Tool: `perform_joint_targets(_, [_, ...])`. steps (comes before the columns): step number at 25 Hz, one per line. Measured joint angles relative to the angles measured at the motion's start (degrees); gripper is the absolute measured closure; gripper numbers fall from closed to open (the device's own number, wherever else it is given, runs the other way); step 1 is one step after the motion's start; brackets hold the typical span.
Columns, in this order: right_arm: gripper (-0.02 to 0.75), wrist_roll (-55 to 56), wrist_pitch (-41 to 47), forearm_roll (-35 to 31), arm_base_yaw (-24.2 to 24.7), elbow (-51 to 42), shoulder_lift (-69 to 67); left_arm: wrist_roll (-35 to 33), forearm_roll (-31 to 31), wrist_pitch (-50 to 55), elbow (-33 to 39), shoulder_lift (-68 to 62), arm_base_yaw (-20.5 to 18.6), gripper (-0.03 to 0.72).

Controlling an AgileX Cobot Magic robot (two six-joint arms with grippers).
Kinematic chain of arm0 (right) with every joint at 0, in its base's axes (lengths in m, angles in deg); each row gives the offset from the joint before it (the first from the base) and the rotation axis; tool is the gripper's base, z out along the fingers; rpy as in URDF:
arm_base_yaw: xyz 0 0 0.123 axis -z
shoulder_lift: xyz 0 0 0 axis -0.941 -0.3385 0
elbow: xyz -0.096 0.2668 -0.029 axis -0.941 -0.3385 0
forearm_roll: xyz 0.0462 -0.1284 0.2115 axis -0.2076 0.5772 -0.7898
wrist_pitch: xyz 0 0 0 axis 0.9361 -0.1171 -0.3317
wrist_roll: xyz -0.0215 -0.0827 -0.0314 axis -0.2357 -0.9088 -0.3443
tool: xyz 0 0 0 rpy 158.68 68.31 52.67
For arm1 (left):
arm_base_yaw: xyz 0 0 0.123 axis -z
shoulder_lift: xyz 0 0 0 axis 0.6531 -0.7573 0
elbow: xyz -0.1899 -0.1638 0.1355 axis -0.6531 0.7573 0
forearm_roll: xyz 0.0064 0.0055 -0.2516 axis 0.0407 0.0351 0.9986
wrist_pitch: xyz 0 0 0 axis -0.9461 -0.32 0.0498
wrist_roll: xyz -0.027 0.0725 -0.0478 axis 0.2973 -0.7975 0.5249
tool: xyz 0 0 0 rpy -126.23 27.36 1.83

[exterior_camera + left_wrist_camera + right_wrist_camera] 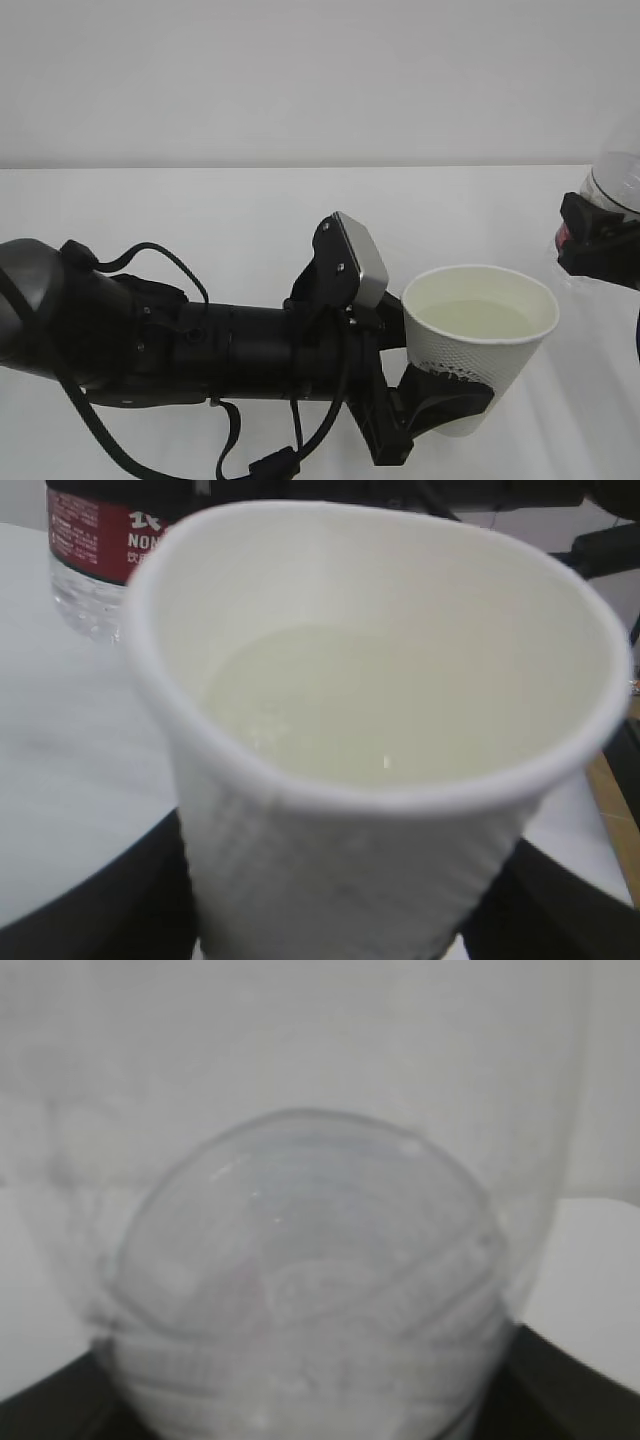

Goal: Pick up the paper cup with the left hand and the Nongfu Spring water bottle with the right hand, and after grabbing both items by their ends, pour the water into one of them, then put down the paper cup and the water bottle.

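Two broad planes fill the exterior view: a plain pale wall (300, 70) behind, and a white surface (200, 220) running from its foot toward the camera. The left wrist view shows that surface faintly marbled, and at its right edge a strip of tan floor (615, 800).

Next in bulk is the left hand (180, 340), a black arm with looped cables lying across the lower left and ending in a grey metal plate (362, 255). Its gripper (425, 385) is clamped around the lower wall of the paper cup (470, 385), one black finger (450, 405) curling under the dotted side. The cup stands close to upright, slightly squeezed at the rim, and carries clear water (478, 318) to well below the lip.

At the right edge, the right hand (600, 240) grips the Nongfu Spring water bottle (615, 180) by its body, black jaws closed against the clear plastic near the red label. The bottle is apart from the cup, higher and to its right. In the right wrist view its rounded clear end fills the picture, blurred.
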Motion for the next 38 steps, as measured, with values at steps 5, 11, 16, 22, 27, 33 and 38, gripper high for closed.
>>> perform_joint_targets(5, [0.243, 0.0, -2.2, 0.0, 0.0, 0.1, -2.3, 0.0, 0.0, 0.0, 0.0, 0.0, 0.0, 0.171])
perform_joint_targets(11, [0.243, 0.8, -3.2, 0.0, 0.0, 0.1, -5.0, 0.0, 0.1, 0.0, 0.0, 0.0, 0.0, 0.171])
perform_joint_targets(16, [0.243, 1.6, -3.6, 0.0, 0.0, 0.2, -7.1, 0.0, 0.1, 0.0, 0.0, 0.0, 0.0, 0.171])
perform_joint_targets(22, [0.243, 2.4, -3.6, 0.0, 0.0, 0.3, -7.9, 0.0, 0.1, 0.0, 0.0, 0.0, 0.0, 0.171])
perform_joint_targets(27, [0.243, 2.5, -2.9, 0.0, 0.0, 0.3, -7.9, 0.0, 0.1, 0.0, 0.0, 0.0, 0.0, 0.171])
perform_joint_targets(33, [0.243, 2.6, -1.3, 0.1, 0.0, 0.3, -7.9, 0.0, 0.1, 0.0, 0.0, 0.0, 0.0, 0.171])
perform_joint_targets(38, [0.243, 2.6, -1.2, 0.1, 0.0, 0.3, -7.9, 0.0, 0.1, 0.0, 0.0, 0.0, 0.0, 0.171])
